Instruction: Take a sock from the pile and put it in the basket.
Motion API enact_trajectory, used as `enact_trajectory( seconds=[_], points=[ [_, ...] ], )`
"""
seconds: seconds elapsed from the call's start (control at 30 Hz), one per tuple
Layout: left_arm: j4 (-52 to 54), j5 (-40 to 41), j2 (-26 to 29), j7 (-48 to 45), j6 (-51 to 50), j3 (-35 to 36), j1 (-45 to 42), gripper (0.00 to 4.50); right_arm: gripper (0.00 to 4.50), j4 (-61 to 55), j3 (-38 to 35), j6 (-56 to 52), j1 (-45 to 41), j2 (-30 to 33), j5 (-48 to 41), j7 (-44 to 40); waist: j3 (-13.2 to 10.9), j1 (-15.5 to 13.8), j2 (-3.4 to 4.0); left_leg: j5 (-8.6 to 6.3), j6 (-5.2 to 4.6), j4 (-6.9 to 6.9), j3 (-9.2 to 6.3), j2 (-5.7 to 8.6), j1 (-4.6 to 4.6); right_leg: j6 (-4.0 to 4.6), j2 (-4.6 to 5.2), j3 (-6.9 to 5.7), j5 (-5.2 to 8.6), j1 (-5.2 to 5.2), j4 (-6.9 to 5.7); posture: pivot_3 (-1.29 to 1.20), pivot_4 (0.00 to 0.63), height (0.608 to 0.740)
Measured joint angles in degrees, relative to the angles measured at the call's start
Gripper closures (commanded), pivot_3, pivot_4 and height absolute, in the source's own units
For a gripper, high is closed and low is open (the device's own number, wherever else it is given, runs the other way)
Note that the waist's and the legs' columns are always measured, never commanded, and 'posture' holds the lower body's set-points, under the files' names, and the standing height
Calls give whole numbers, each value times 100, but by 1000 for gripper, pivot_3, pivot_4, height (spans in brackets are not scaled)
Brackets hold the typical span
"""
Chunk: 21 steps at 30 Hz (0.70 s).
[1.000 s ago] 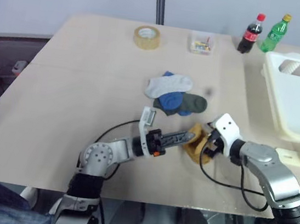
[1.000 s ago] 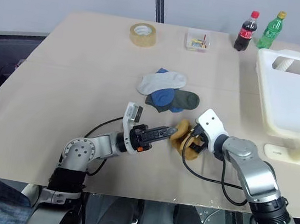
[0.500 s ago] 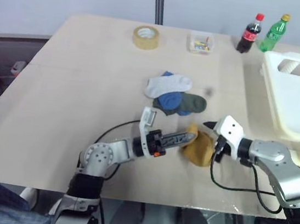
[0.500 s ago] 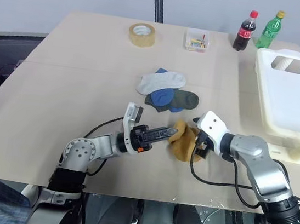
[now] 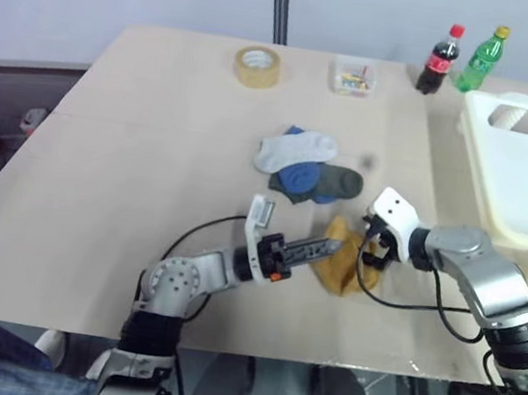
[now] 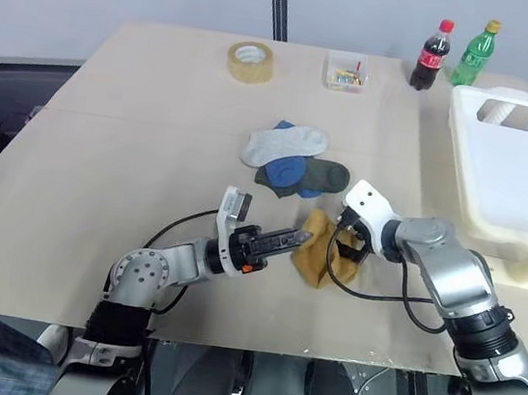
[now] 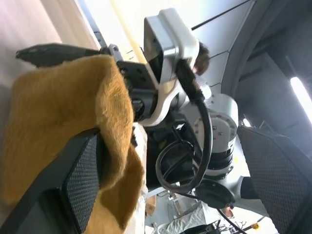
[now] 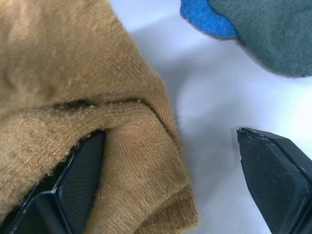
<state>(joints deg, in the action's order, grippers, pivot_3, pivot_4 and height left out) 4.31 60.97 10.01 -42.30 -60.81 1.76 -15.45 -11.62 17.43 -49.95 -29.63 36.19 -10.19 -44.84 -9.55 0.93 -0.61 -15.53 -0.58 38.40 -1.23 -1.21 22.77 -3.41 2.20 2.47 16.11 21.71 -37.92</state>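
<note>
My left gripper [image 5: 331, 248] and right gripper [image 5: 371, 252] both stand spread wide, flanking the mustard sock [image 5: 343, 263] at the pile's [image 5: 309, 167] five o'clock. Nothing pinches it; I judge it could slip free before reaching the basket [image 5: 527, 174] at three o'clock.

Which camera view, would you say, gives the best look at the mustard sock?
The right wrist view: the mustard sock shows its knit and a fold close up, with one finger of the open right gripper tucked in it. The eye views show it small between both grippers; the left wrist view shows it draped on a finger.
</note>
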Motion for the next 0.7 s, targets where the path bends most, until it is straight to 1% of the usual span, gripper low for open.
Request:
enact_trajectory(
  seconds=[0.1, 0.2, 0.3, 0.47, 0.5, 0.57, 0.6, 0.7],
  points=[
    [100, 0, -8, -8, 16, 0, 13, 0, 27, 26, 0, 15, -11, 43, -7, -29, 0, -8, 0, 2, 3, 0, -2, 0, 0, 0, -1, -1, 0, 0, -1, 0, 150, 740],
    [105, -7, -9, -29, 66, -1, 44, 0, 27, 40, -20, 156, -9, 305, -12, -178, 0, -34, 1, 1, 2, 0, -5, 3, 6, 0, 3, -5, 0, 0, 4, 0, 150, 740],
    [105, -46, -2, -55, 126, -14, 76, 0, 27, 98, -295, 268, 92, 646, -142, -442, -1, -38, 1, 1, 1, -2, -7, 4, 15, 0, 6, -7, 0, 1, 15, 0, 150, 740],
    [88, -113, -37, -110, 128, -135, 32, 0, 27, 121, -478, 372, 280, 782, -365, -741, -2, -22, 2, 1, 1, -5, -7, 3, 14, 0, 3, -9, 1, 2, 14, 0, 150, 740],
    [71, -118, -43, -115, 128, -145, 18, 0, 27, 142, -494, 444, 291, 782, -368, -746, -2, -16, 2, 1, 1, -5, -6, 3, 13, 0, 3, -8, 1, 2, 12, 0, 150, 740],
    [18, -122, -48, -130, 129, -156, -55, 0, 27, 210, -500, 1036, 299, 695, -197, -651, -2, -6, 2, 1, 1, -3, -4, 7, 10, 0, 1, -6, 1, 1, 8, 0, 150, 740],
    [-7, -123, -54, -134, 129, -162, -71, 0, 27, 215, -502, 1106, 292, 635, -178, -613, -2, -9, 2, 1, 1, -3, -5, 7, 9, 0, -1, -7, 1, 1, 6, 0, 150, 740],
    [-39, -127, -64, -151, 129, -200, -77, 0, 27, 281, -744, 771, 290, 307, -485, -564, -3, -15, 1, 1, 2, -3, -7, 4, 12, 0, -2, -8, 1, 2, 7, 0, 150, 740]
  ],
)
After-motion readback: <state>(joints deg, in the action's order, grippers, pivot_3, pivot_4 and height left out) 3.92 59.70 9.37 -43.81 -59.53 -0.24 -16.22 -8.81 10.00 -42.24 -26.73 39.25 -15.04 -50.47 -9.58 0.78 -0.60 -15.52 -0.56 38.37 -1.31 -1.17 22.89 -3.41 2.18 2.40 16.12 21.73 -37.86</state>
